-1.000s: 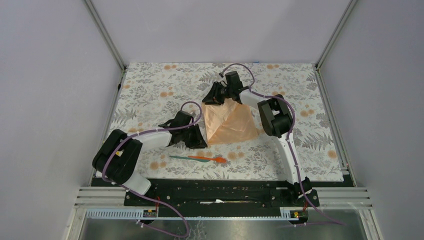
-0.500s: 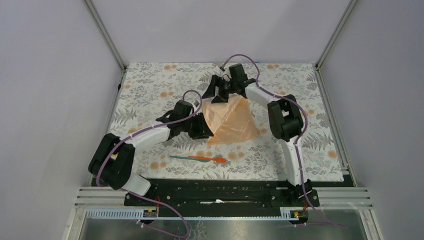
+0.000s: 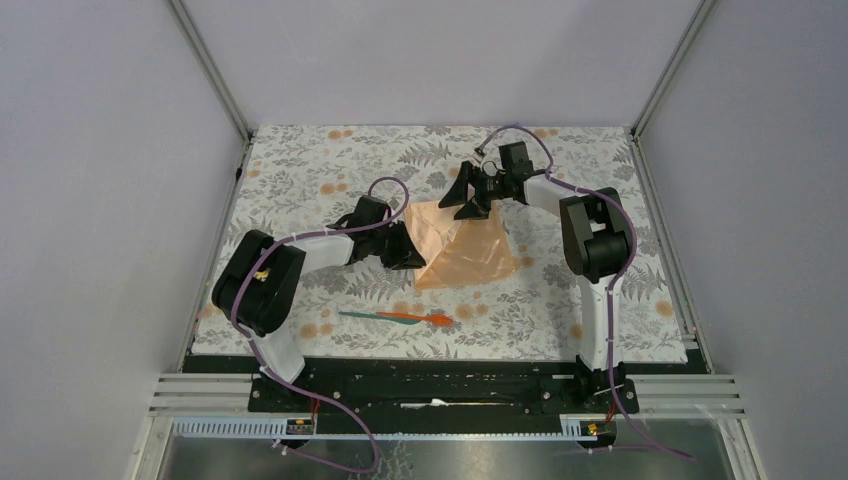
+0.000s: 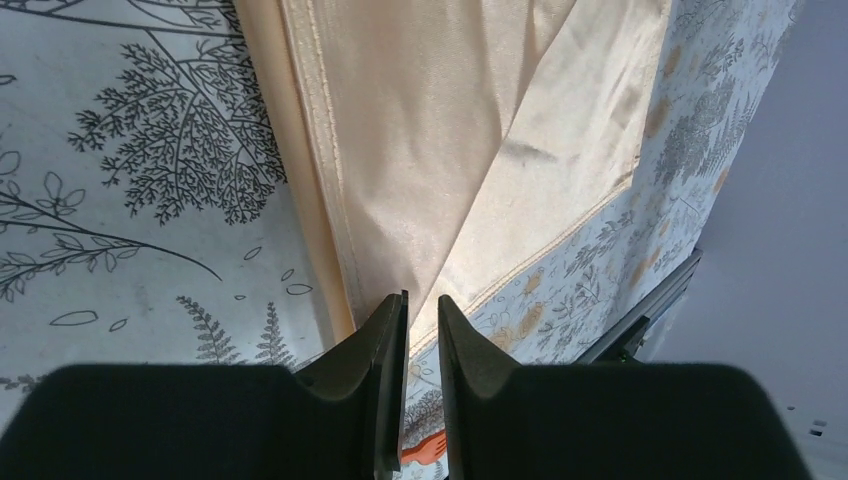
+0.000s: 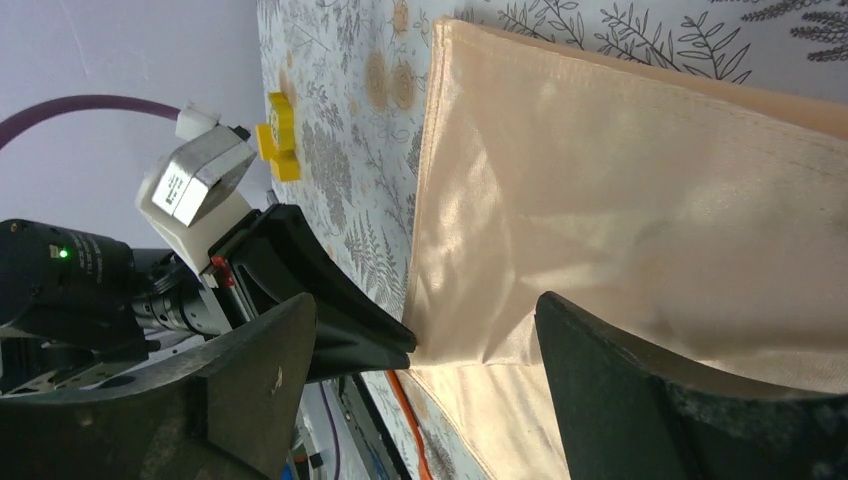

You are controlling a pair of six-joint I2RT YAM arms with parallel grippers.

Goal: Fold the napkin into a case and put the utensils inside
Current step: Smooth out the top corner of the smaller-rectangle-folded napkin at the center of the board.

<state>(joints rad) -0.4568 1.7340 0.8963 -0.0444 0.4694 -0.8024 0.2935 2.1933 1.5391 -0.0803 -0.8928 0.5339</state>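
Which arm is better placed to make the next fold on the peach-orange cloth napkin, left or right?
Left, most likely. The left gripper is nearly closed at the side edge of the peach-orange cloth napkin, but not pinching it. The right gripper hangs wide open by the far corner, holding nothing.

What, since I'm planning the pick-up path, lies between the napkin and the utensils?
Nothing but bare floral tablecloth: in the top view the napkin and the utensils lie apart, with only printed cloth between.
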